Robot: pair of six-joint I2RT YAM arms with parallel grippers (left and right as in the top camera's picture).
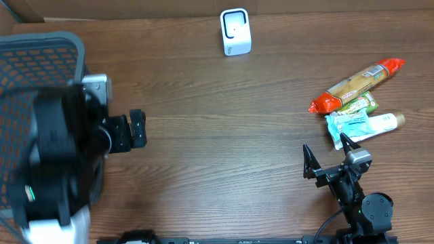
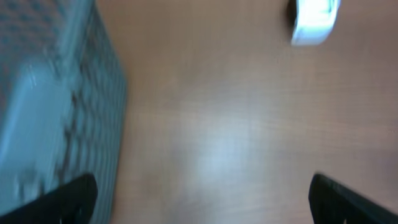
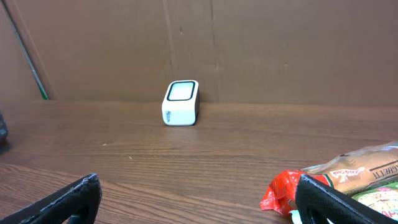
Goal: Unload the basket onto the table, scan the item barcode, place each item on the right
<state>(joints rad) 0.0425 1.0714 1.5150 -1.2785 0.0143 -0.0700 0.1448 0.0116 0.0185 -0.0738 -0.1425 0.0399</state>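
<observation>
left wrist view blurred; scanner [image 2: 314, 22] cut by top edge; basket [image 1: 47, 37] cut at left edge.

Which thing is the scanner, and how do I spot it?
Look along the far edge of the table, by the cardboard wall. Near its middle stands the scanner, a small white box with a dark-rimmed window. Unlike the colourful packets at the right, it is plain white and stands alone.

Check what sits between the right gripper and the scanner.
Nothing: bare table between the right gripper and the scanner, clearest in the right wrist view. The packaged items lie off to the side.
</observation>
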